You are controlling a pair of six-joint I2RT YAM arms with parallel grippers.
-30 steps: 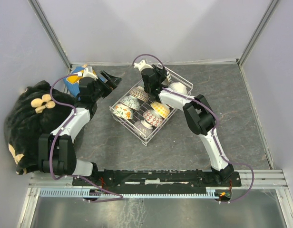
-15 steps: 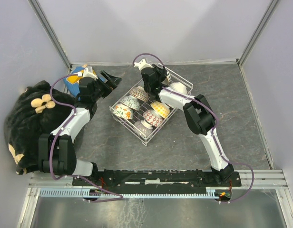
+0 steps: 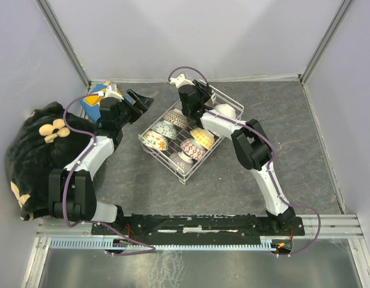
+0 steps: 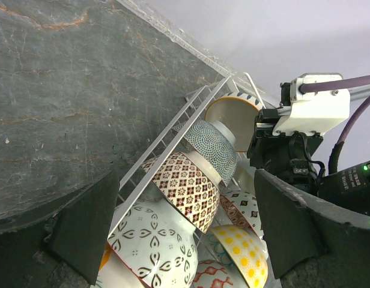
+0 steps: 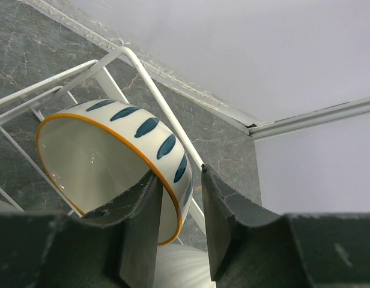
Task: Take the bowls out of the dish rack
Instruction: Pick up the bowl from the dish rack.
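The white wire dish rack point(image 3: 163, 159) sits mid-table with several patterned bowls point(image 3: 165, 128) leaning in rows. My right gripper point(image 3: 200, 96) is at the rack's far corner. In the right wrist view its jaws point(image 5: 180, 180) straddle the rim of a white bowl with blue dashes and an orange edge point(image 5: 149, 126). One finger is inside the bowl and the other is outside with a small gap. My left gripper point(image 3: 140, 99) hangs wide open left of the rack, holding nothing. The left wrist view looks along the rack's rim point(image 4: 173, 135) at a teal dotted bowl point(image 4: 212, 141) and a brown lattice bowl point(image 4: 185, 186).
A black cloth with cream flowers point(image 3: 35, 150) is heaped at the table's left edge. A blue and yellow object point(image 3: 96, 101) lies behind the left arm. A plain white ribbed bowl point(image 5: 179, 264) rests under the dashed one. Grey walls close the back and sides.
The right gripper's jaws have eased apart slightly around the bowl's rim. Neither arm has shifted visibly.
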